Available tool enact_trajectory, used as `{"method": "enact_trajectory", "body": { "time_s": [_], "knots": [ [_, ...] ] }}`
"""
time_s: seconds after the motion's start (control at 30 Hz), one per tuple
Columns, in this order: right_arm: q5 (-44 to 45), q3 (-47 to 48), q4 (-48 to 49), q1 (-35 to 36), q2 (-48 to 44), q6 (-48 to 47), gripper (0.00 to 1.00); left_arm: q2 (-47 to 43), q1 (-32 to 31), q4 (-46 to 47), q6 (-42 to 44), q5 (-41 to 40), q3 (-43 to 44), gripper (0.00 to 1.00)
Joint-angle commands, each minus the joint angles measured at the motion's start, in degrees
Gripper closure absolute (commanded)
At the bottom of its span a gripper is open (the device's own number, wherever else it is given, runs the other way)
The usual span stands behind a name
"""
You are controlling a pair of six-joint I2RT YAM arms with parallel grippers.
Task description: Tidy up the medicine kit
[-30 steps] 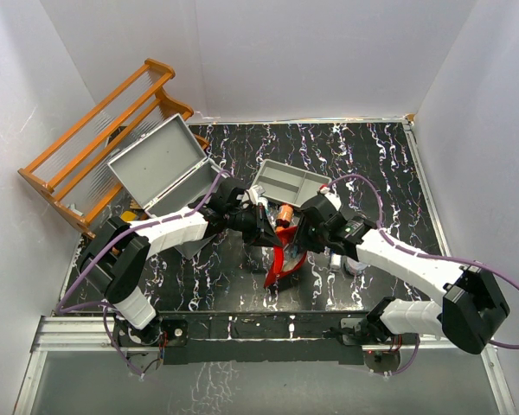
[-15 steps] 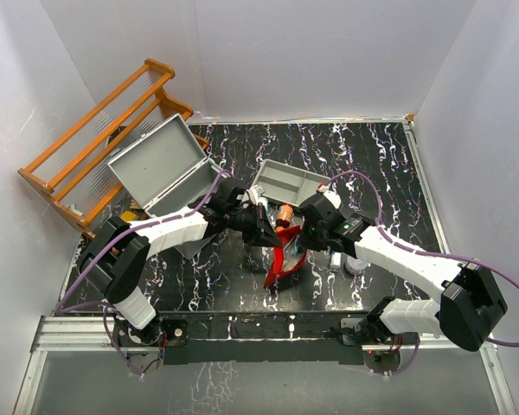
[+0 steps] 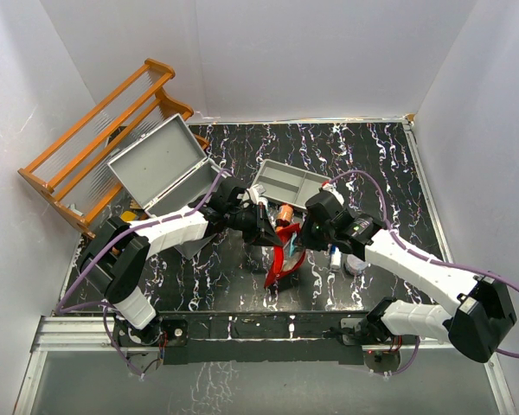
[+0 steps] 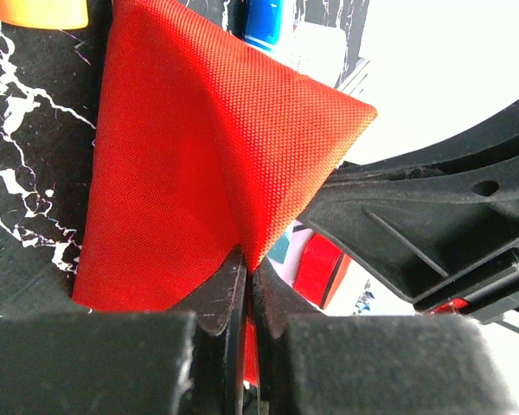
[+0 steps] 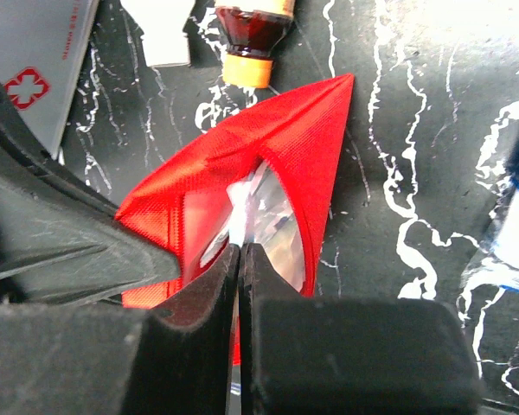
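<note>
The left fingers point(image 4: 209, 303) are clamped shut on a fold of the red pouch point(image 4: 182, 156); the right fingers point(image 5: 277, 294) pinch the clear packet inside its open mouth. A steady left hold on the pouch should keep its mouth open. The medicine kit point(image 3: 160, 164) stands lid-up at left on the surface point(image 3: 372, 164).

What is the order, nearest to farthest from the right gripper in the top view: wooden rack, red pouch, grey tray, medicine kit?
From the right gripper:
1. red pouch, pinched in the left gripper, mid-table.
2. grey tray, just behind the gripper.
3. medicine kit, lid open, well off to the left.
4. wooden rack, back-left corner, beyond the kit.
</note>
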Motion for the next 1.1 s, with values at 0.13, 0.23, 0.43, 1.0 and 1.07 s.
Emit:
{"method": "enact_trajectory", "body": {
  "time_s": [0.13,0.23,0.43,1.0,1.07],
  "knots": [
    [-6.1,0.4,4.7,0.0,-2.1,5.2,0.69,-0.9,-0.2,-1.6,1.3,1.4,2.2,1.00],
    [-0.9,2.0,1.7,-0.2,-2.5,2.3,0.62,-1.0,-0.2,-1.9,1.8,1.5,2.2,1.00],
    [3.8,6.4,1.2,-1.6,-2.8,-16.0,0.59,-1.3,-0.2,-5.2,5.8,2.5,3.1,1.00],
    [4.4,4.8,4.2,-2.4,6.8,-34.7,0.66,-0.5,-0.2,-7.1,9.5,5.8,4.6,1.00],
    [4.7,4.3,6.2,-2.4,6.8,-33.4,0.67,-0.5,-0.2,-7.0,9.5,5.9,4.6,1.00]
  ]
}}
